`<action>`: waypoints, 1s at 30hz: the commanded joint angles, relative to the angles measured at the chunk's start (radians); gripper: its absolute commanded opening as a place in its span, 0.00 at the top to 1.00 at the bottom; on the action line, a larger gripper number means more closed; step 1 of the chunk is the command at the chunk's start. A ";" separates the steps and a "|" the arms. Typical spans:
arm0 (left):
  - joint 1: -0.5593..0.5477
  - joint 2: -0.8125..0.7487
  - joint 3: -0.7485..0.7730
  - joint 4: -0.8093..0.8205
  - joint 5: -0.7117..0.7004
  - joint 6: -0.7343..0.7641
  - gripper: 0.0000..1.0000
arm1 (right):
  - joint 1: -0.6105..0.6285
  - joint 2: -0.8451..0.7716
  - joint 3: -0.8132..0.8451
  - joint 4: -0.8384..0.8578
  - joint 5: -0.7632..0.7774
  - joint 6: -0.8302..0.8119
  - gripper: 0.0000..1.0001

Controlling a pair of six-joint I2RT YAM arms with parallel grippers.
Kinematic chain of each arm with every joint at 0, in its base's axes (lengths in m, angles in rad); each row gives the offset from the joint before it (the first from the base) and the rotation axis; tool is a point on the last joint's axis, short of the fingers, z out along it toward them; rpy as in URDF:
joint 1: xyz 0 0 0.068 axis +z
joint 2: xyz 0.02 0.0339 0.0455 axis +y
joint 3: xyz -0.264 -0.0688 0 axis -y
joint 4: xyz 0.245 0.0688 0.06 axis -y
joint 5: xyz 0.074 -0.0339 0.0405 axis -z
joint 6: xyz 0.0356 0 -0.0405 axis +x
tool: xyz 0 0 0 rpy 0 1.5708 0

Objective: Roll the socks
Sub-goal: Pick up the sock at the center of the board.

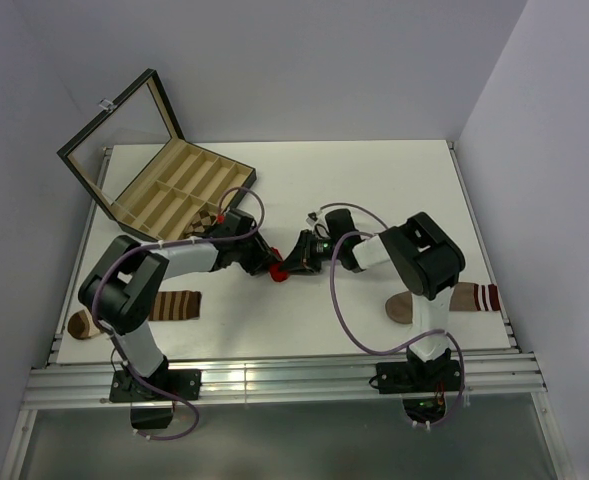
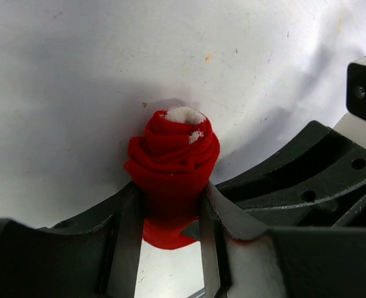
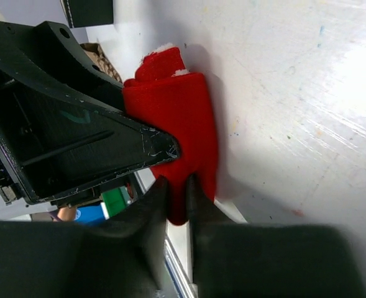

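The argyle sock (image 1: pixel 206 217) is lying at the box's (image 1: pixel 174 175) near edge, half hidden. Right of the box and nearer, the left tool (image 2: pixel 170 192) is gripping the rolled red sock (image 2: pixel 173 155) on the desk (image 1: pixel 374 190), white cuff showing at the roll's core. The right tool (image 3: pixel 176 183), jaws narrow, is nipping that roll's end.

An open black compartment box (image 1: pixel 164 190) with tan lining and raised glass lid sits on the white desk (image 1: pixel 374 180). Nearer than the box lies a brown-and-cream striped sock (image 1: pixel 164 307); far to the box's right, a tan-brown sock (image 1: pixel 471 297)
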 commanded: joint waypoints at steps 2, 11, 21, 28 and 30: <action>-0.032 0.104 -0.027 -0.127 -0.036 0.041 1.00 | 0.008 -0.016 -0.006 -0.097 0.077 -0.095 0.70; -0.026 0.029 0.084 -0.214 -0.137 0.169 1.00 | 0.008 -0.353 -0.005 -0.426 0.302 -0.369 0.46; 0.037 -0.060 0.376 -0.337 -0.275 0.521 1.00 | 0.007 -0.825 -0.034 -0.679 0.623 -0.551 0.38; 0.152 -0.082 0.551 -0.355 -0.248 0.843 1.00 | 0.004 -1.030 -0.046 -0.676 0.700 -0.566 0.18; 0.190 -0.064 0.581 -0.360 -0.265 0.939 1.00 | 0.004 -1.065 -0.046 -0.673 0.709 -0.566 0.12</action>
